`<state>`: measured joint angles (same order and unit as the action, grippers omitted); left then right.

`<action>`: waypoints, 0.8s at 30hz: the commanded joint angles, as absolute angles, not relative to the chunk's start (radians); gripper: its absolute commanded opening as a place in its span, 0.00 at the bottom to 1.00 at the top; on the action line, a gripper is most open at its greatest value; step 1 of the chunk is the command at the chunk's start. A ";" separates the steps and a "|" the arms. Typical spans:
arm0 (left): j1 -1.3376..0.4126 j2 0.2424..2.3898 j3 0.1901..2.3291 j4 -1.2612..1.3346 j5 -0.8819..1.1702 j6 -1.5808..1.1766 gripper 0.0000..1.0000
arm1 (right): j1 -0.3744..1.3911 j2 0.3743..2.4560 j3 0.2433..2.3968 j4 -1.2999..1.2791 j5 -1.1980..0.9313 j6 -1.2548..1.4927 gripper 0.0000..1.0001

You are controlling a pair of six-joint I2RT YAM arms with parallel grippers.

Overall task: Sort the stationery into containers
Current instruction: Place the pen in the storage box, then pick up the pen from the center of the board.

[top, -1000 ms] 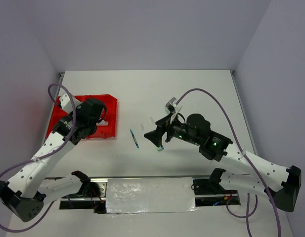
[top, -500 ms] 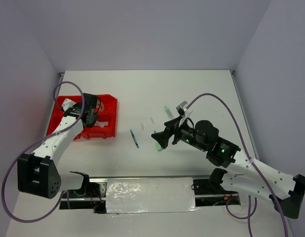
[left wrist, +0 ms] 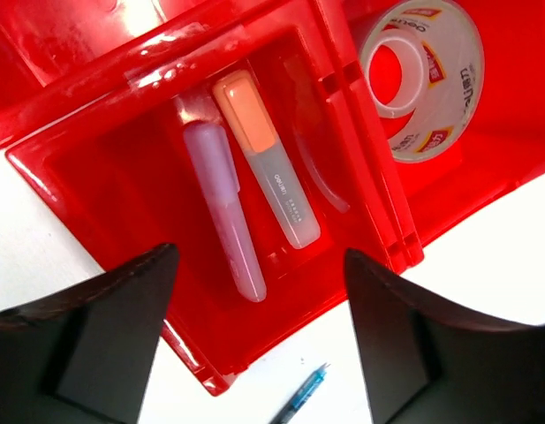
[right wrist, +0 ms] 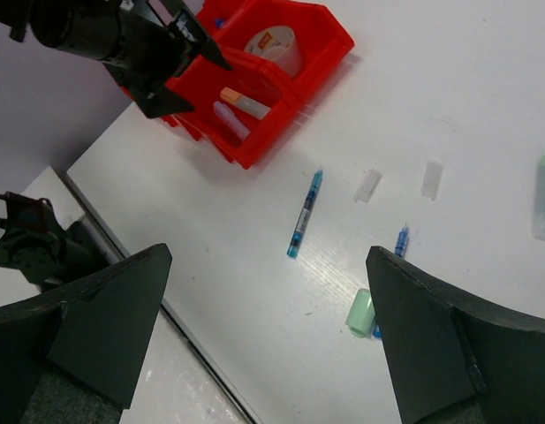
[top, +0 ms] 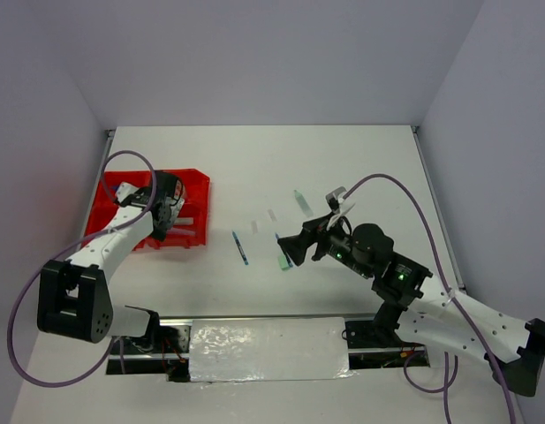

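**Top external view: right arm sits nearer the loose items**

Starting at the left, your left end effector [left wrist: 259,256] hangs over the red tray [top: 198,184], fingers spread wide and holding nothing. Below it, a purple marker [left wrist: 223,208] and an orange marker [left wrist: 268,168] lie side by side in one compartment, with a tape roll [left wrist: 422,75] in the next. Near the tray's right wall, a blue pen [top: 240,248] rests on the desk [top: 360,159], its long axis running near-to-far with a slight slant. Further right, your right end effector [right wrist: 268,256] hovers above the desk, fully released and empty. A second blue pen [right wrist: 401,238] and a pale green piece [right wrist: 360,311] lie close beside it. You would probably take these with the right arm, since it is the nearer one.
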<state>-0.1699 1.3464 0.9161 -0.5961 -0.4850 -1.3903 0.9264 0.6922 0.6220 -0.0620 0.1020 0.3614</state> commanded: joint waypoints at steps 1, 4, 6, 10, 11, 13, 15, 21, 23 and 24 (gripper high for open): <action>-0.161 1.336 0.943 -0.600 -0.486 -1.396 0.92 | 0.923 0.742 0.672 -0.084 0.185 0.383 1.00; -0.161 1.313 0.968 -0.600 -0.473 -1.367 0.97 | 0.922 0.810 0.718 -0.149 0.253 0.397 1.00; -0.161 1.279 0.986 -0.586 -0.445 -1.323 0.99 | 0.896 0.847 0.748 -0.184 0.275 0.408 1.00; -0.161 1.223 1.040 -0.558 -0.361 -1.186 0.99 | 0.772 1.032 0.843 -0.331 0.212 0.405 0.99; -0.161 1.206 1.054 -0.552 -0.335 -1.142 0.99 | 0.752 1.070 0.883 -0.348 0.186 0.396 0.99; -0.164 1.192 1.089 -0.549 -0.251 -1.007 0.99 | 0.698 1.185 0.929 -0.394 0.167 0.350 0.98; -0.166 1.169 1.115 -0.584 -0.204 -0.871 0.99 | 0.667 1.271 1.014 -0.431 0.155 0.319 0.98; -0.170 1.069 1.043 -0.659 -0.086 -0.564 0.99 | 0.517 1.658 1.288 -0.540 0.128 0.132 0.92; -0.170 1.005 0.990 -0.658 -0.013 -0.470 0.99 | 0.488 1.731 1.391 -0.555 0.124 0.095 0.91; -0.170 0.980 0.973 -0.646 0.009 -0.438 0.99 | 0.479 1.811 1.431 -0.596 0.130 0.072 0.90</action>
